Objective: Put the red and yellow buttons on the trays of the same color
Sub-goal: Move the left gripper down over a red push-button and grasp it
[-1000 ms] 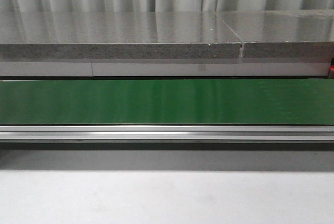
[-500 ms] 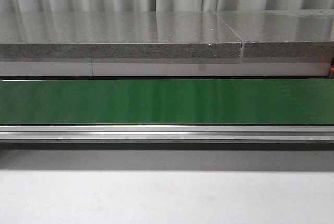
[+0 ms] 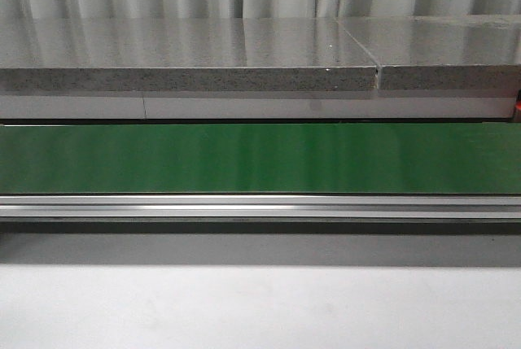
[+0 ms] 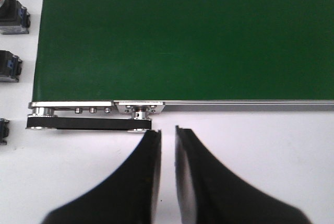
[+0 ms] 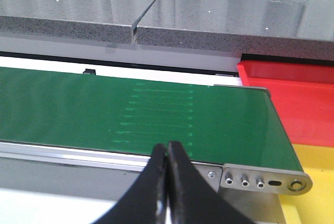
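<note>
In the left wrist view several buttons on dark square bases lie in a row on the white table beside the belt's end. One button (image 4: 11, 16) shows a sliver of red cap; the caps of the button (image 4: 9, 66) below it and the others are cut off. My left gripper (image 4: 168, 130) hovers over the white table just off the belt's edge, its fingers a narrow gap apart with nothing between them. My right gripper (image 5: 167, 145) is shut and empty in front of the belt's other end. A red tray (image 5: 297, 98) and a yellow tray (image 5: 315, 187) sit beyond that end.
A green conveyor belt (image 3: 260, 158) spans the front view, with an aluminium rail (image 3: 260, 205) along its near side and a grey stone slab (image 3: 187, 56) behind. No gripper or button shows in the front view, only a sliver of the red tray at its right edge. The belt roller's bracket (image 5: 266, 178) stands by the trays.
</note>
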You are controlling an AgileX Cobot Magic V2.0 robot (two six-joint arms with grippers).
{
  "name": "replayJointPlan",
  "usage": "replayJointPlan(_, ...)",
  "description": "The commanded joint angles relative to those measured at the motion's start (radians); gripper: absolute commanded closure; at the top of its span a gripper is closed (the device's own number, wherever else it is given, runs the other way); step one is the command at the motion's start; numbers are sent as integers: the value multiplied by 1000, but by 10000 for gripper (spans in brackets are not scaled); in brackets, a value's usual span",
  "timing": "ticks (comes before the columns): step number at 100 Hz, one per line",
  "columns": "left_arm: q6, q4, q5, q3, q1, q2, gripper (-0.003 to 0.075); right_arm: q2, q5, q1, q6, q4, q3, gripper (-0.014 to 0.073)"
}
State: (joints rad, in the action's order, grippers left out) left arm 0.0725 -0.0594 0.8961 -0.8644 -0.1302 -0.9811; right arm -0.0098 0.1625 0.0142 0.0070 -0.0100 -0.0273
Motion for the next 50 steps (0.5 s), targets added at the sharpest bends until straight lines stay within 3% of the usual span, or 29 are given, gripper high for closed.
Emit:
replayJointPlan(1,12,-16,-39,-36,0,1,459,-17,-82,1,1,-5,11,662)
replayJointPlan(17,21,-16,-37,-36,0,1,129,-17,-82,1,1,-5,11,662)
replayJointPlan(24,30,-21,-39,-36,0,1,48,-17,-82,1,1,-5,11,662)
replayJointPlan(50,114,5,-37,-36,0,1,50,-17,-82,1,1,-5,11,662)
